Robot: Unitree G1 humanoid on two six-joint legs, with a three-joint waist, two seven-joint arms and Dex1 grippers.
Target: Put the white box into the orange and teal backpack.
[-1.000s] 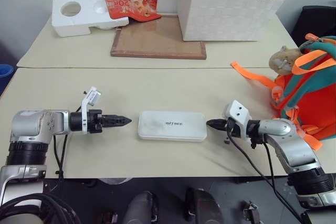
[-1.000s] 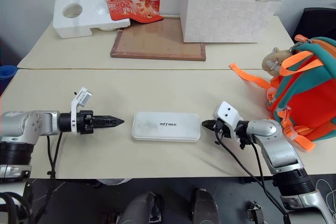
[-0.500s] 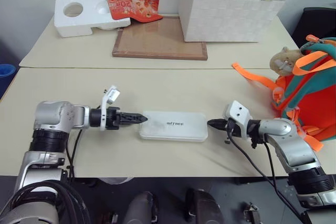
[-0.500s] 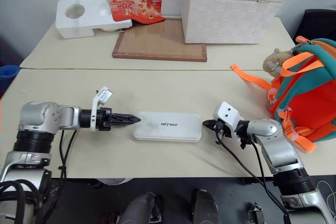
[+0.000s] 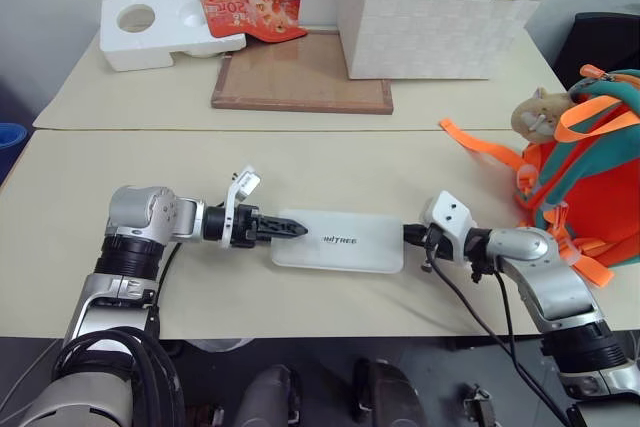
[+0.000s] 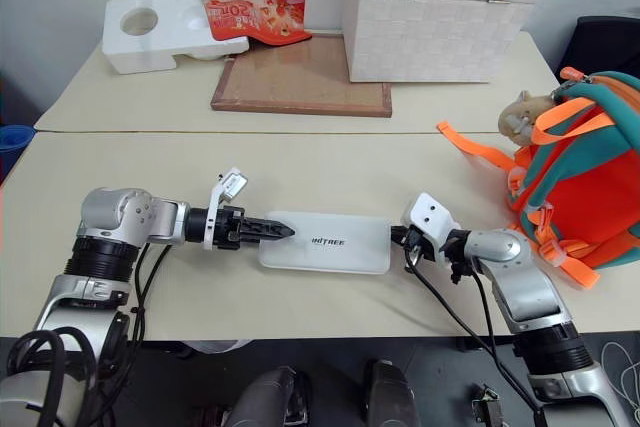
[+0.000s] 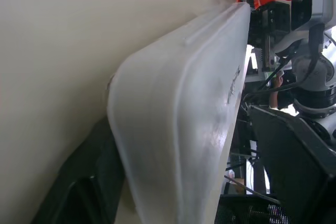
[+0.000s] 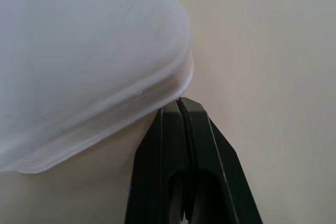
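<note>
The orange and teal backpack (image 5: 585, 182) stands at the right end of the tabletop (image 5: 330, 162), well apart from the work. The white box (image 5: 340, 241) lies flat between my arms and has slid right since a second ago. My left gripper (image 5: 290, 229) has travelled in, its fingers straddling the box's left end and closing. My right gripper (image 5: 408, 234), fingers pressed together, braces the opposite end. I judge the grasp near; nothing is lifted yet.
</note>
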